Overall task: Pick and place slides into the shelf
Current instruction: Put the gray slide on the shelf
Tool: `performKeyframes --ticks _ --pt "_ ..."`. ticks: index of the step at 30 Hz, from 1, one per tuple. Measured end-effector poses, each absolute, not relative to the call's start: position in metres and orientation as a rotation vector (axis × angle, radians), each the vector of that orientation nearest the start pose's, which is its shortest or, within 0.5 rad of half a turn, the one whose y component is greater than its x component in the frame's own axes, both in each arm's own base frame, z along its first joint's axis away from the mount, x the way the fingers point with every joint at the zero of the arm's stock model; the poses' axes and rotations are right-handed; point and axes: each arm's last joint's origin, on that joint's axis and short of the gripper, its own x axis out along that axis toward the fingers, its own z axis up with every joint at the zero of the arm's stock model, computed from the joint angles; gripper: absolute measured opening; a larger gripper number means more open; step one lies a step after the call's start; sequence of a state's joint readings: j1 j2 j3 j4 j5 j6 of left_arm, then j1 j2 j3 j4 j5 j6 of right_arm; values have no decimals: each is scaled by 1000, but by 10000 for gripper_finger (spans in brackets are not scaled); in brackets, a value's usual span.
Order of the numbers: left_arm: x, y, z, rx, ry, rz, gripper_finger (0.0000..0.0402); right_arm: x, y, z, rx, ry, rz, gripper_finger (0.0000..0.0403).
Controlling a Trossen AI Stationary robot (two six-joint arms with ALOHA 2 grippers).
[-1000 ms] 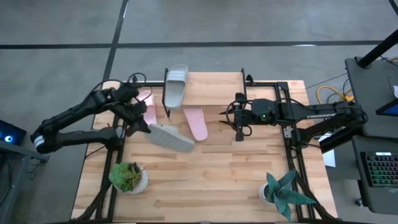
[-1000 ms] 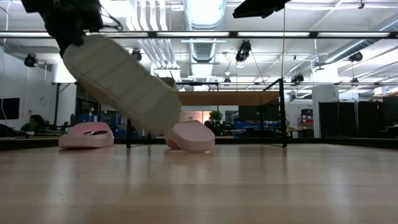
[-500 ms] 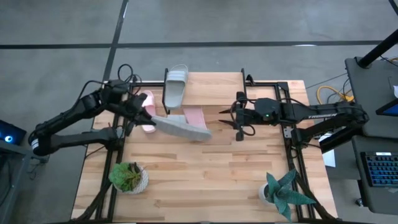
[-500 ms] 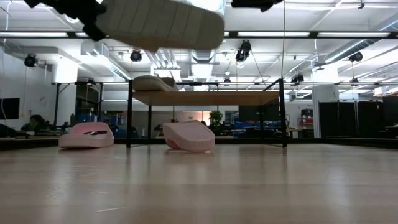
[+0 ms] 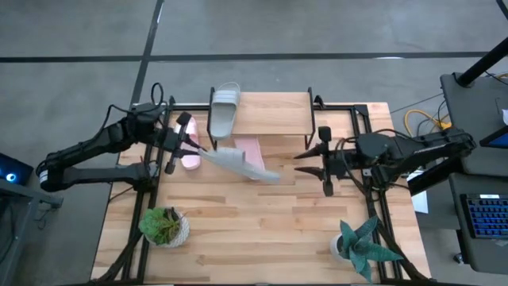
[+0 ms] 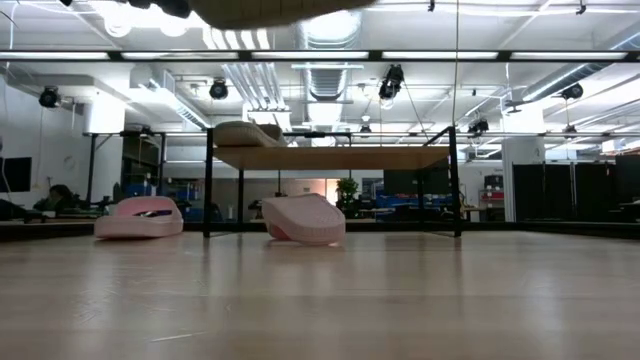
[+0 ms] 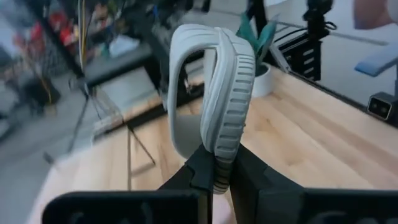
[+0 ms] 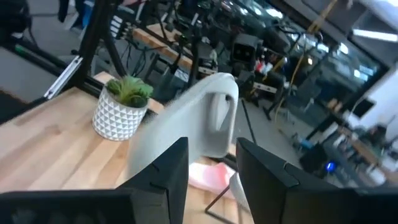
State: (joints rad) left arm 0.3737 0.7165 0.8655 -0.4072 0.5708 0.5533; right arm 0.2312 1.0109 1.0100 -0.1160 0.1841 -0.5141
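Low view cuts off the lifted grey slide [image 5: 238,163]; I see my left gripper [image 7: 214,177] clamped on its heel, above the desk before the shelf [image 5: 274,115]. Right gripper [image 5: 324,165] spread, empty.

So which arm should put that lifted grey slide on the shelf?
Left. Its gripper is shut on the grey slide, held above the table beside the shelf. The right gripper is open and empty.

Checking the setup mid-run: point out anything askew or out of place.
The left gripper pinches a grey slide by its edge, tilted in the air over the table. One grey slide overhangs the shelf top's end. Two pink slides lie on the table.
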Motion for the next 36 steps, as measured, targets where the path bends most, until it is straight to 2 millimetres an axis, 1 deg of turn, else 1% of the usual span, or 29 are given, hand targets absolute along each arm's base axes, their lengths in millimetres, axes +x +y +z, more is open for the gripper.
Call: performKeyframes --ticks 4,8,13,18,21,24,30,36 --pt "153 33 348 479 120 -339 7 218 48 374 -638 99 91 125" --pt "174 32 342 491 121 -391 7 231 50 370 -664 88 85 125" --pt "198 36 333 515 143 -392 7 245 54 361 -700 103 89 127" --pt "215 40 336 522 142 -383 7 257 54 353 -728 189 43 159" --pt "223 42 336 522 146 -384 7 263 55 355 -731 194 29 183" --pt "231 43 337 522 148 -386 7 268 57 359 -737 193 30 197" --pt "241 44 339 524 144 -392 7 274 58 359 -738 327 73 200" --pt "246 44 339 534 122 -393 7 280 56 365 -715 342 37 201"
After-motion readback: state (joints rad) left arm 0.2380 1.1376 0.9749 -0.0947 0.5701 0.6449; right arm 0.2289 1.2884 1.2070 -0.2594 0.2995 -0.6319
